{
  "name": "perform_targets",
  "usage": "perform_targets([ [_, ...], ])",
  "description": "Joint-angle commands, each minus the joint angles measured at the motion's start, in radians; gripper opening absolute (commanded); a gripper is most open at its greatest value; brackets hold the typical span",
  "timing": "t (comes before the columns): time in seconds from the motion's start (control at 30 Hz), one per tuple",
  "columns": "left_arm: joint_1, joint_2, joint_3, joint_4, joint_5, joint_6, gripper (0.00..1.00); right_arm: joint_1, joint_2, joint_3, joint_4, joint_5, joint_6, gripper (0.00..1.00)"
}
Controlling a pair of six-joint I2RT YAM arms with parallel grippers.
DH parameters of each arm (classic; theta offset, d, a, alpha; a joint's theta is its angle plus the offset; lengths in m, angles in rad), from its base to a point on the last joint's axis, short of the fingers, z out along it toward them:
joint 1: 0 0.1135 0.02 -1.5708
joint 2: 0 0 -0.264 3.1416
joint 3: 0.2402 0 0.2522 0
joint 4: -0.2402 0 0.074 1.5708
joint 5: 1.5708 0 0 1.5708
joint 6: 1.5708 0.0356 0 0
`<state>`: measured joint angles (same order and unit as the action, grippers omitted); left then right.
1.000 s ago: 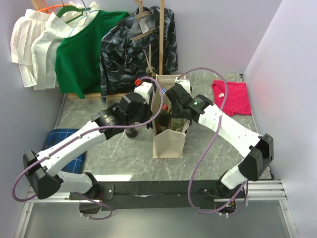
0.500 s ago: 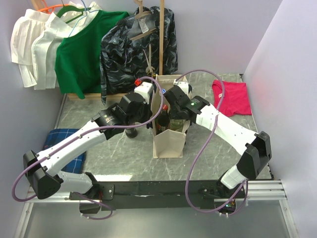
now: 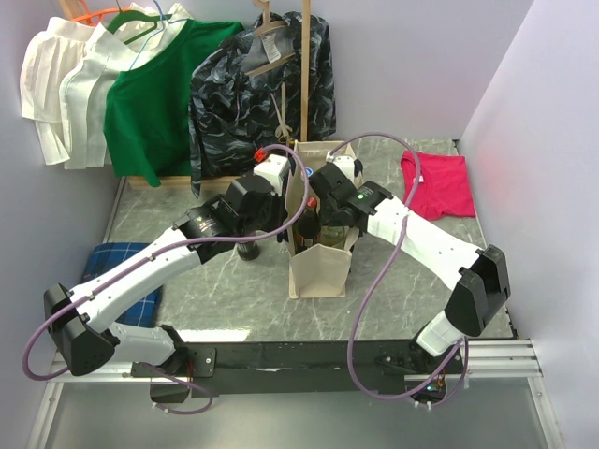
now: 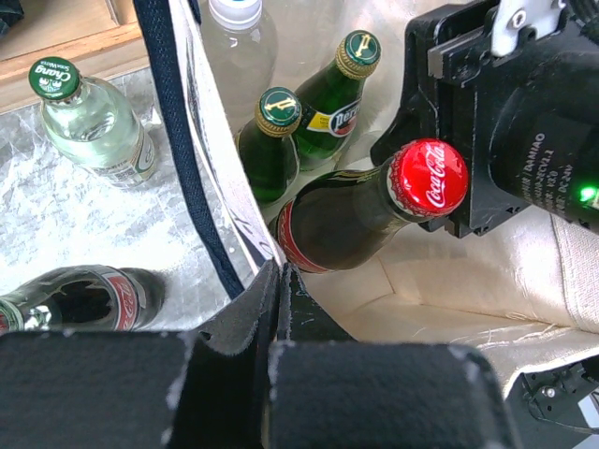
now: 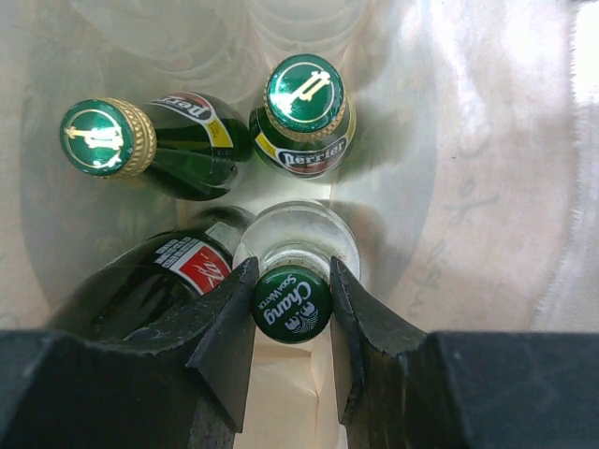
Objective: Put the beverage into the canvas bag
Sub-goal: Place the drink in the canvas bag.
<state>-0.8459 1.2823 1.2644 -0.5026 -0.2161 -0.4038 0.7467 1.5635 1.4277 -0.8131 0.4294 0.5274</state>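
From where I stand, the right gripper [image 5: 292,273] is plunged into the tall cream canvas bag with navy handles [image 3: 318,271], which sits mid-table between the two arms; its jaws are drawn in about halfway and clamp the neck of a clear glass bottle with a green Chang cap [image 5: 292,305], so that bottle is inside the bag; a dark cola bottle with a red label [image 5: 159,276] leans just beside it, and two green glass Perrier bottles [image 5: 304,126] stand a little beyond; whether the held bottle's base rests on the bag floor I cannot tell. The left gripper [image 4: 281,281] is pinched tight on the bag's left rim, keeping the mouth open; another clear green-capped bottle [image 4: 89,122] stands on the table left of the bag. I'd judge the glass rigid, weighty for its size, slick, and liable to chip against its neighbours; the neck under the cap's lip looks the safest hold; the cloth is soft and would sag unheld.
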Motion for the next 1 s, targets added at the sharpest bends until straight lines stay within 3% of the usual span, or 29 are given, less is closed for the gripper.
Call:
perform_targets([
  [0.0,-0.01,-0.032,0.082,0.058,-0.009,0.026,0.01,0.006,-0.011,-0.007,0.089,0.042,0.014,0.0],
  [0.57,-0.01,-0.012,0.101,0.047,-0.017,0.025,0.05,-0.003,0.003,-0.029,0.083,0.063,0.034,0.0],
  [0.67,-0.01,-0.014,0.099,0.049,-0.02,0.025,0.08,-0.006,-0.006,-0.033,0.086,0.068,0.031,0.04],
  [0.87,-0.01,-0.015,0.093,0.052,-0.025,0.017,0.13,-0.006,-0.019,-0.024,0.084,0.074,0.028,0.28],
  [0.97,-0.01,-0.014,0.092,0.053,-0.026,0.016,0.13,-0.006,-0.022,-0.018,0.083,0.078,0.028,0.35],
])
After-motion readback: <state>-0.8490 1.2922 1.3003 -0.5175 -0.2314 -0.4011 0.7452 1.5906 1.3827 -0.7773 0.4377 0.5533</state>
